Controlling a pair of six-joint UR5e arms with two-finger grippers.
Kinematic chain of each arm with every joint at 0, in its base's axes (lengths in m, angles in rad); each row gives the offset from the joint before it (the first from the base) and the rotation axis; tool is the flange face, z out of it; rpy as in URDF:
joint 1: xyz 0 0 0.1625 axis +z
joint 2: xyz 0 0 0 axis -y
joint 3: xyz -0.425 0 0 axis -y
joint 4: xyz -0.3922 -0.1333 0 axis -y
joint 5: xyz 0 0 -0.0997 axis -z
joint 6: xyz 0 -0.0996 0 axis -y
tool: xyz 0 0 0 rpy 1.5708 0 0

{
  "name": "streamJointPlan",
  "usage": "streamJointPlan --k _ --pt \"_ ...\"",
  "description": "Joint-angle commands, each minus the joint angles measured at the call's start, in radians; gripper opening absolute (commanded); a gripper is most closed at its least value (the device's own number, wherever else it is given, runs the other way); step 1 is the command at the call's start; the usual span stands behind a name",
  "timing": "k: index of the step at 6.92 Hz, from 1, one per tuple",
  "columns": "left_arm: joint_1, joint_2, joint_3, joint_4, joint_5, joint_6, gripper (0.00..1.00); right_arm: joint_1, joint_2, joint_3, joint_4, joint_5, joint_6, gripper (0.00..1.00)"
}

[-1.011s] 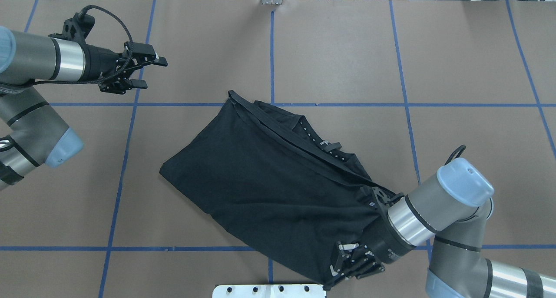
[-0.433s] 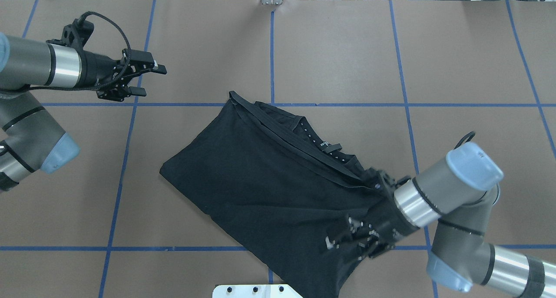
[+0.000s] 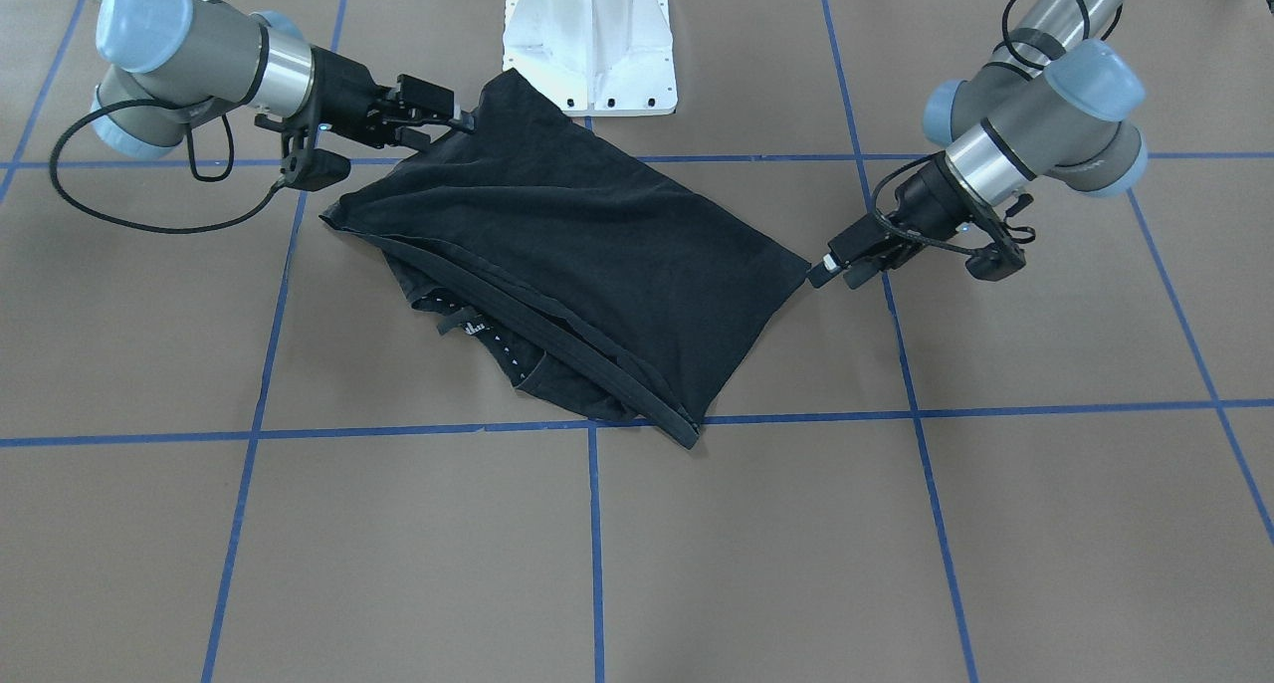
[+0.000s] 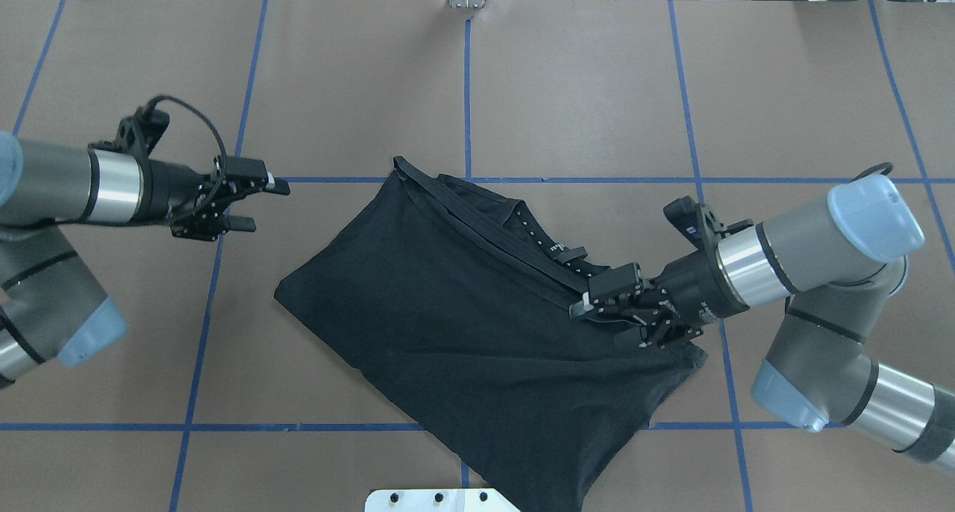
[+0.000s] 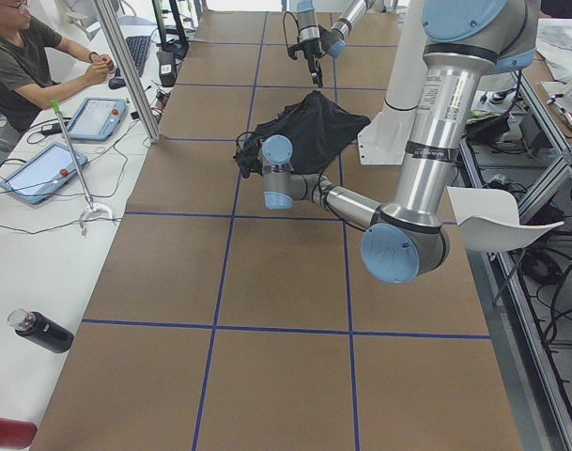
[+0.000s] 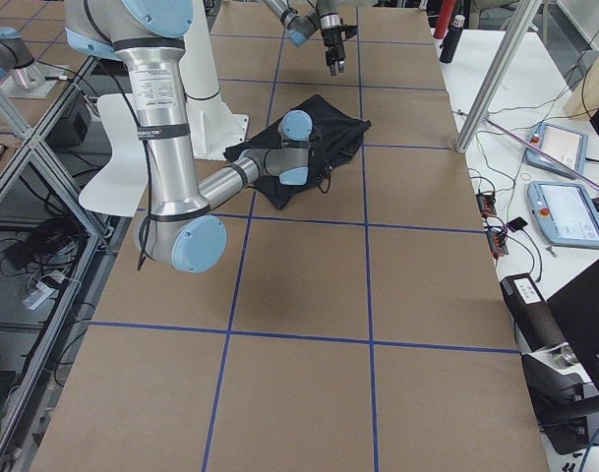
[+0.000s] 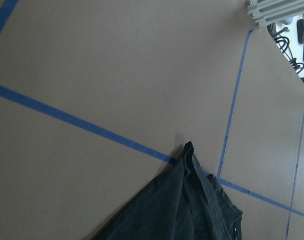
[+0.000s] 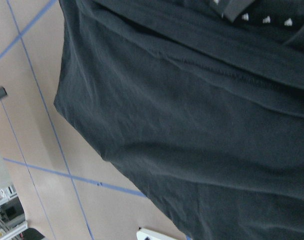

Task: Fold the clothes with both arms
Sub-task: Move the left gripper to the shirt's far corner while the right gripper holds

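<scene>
T-shirt [image 4: 448, 310] lying flat on the table [image 4: 821, 86] between the two grippers.
Right gripper [image 4: 604, 324], jaws spread and empty, hovers over its collar end; left gripper [image 4: 266, 209], likewise spread, stands off the opposite corner, along the long axis.

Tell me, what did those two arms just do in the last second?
The right arm's fingers swept away from the robot, from the black T-shirt's near edge up toward its collar. The left arm's fingers came toward the robot, closer to the shirt's left corner. Both pairs look open now, with no cloth visibly gripped. The shirt's main body lies where it was.
</scene>
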Motion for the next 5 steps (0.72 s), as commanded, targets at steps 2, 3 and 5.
streamJointPlan --k 2,3,5 --pt "0.153 0.048 0.022 -0.068 0.112 -0.046 0.99 0.035 0.000 -0.003 -0.002 -0.091 0.000 1.00" --pt "0.153 0.047 0.043 -0.070 0.114 -0.042 0.99 0.035 0.000 -0.002 -0.003 -0.092 0.000 1.00" --pt "0.155 0.046 0.059 -0.070 0.114 -0.034 0.98 0.035 0.000 -0.009 -0.005 -0.094 0.000 1.00"
